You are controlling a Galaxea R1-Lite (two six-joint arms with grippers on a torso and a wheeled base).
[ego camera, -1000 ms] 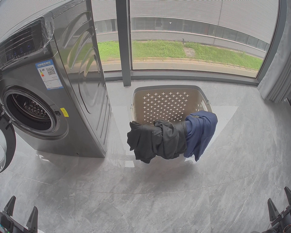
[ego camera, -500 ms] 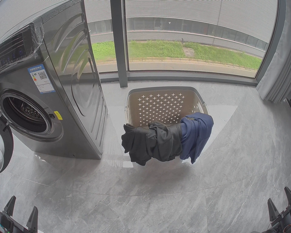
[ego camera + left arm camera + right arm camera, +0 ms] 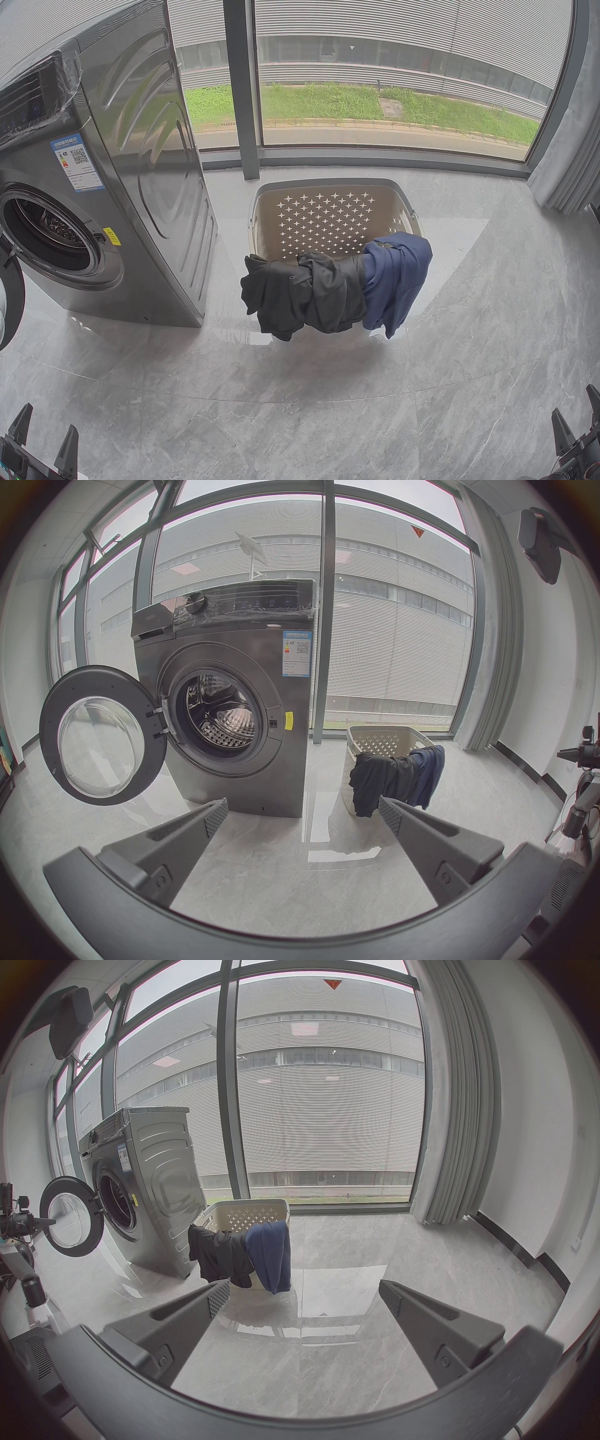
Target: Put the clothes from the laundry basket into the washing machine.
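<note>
The left claw (image 3: 47, 422) and right claw (image 3: 574, 403) gape wide and empty, well apart from the clothes (image 3: 312, 294) draped over the basket (image 3: 331, 183) rim at 12 o'clock. A one-sided tug could tip the basket, spilling clothes short of the washing machine (image 3: 125, 156) at 10 o'clock.

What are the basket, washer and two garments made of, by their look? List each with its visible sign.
Basket: likely rigid plastic, beige, matte; star cutouts pierce its wall.
Washer: seemingly painted metal, grey satin; its pressed side mirrors the window.
Dark garment: soft matte cloth, bunched in folds over the rim.
Blue garment: soft cloth, hanging limp; fibre unclear.
</note>
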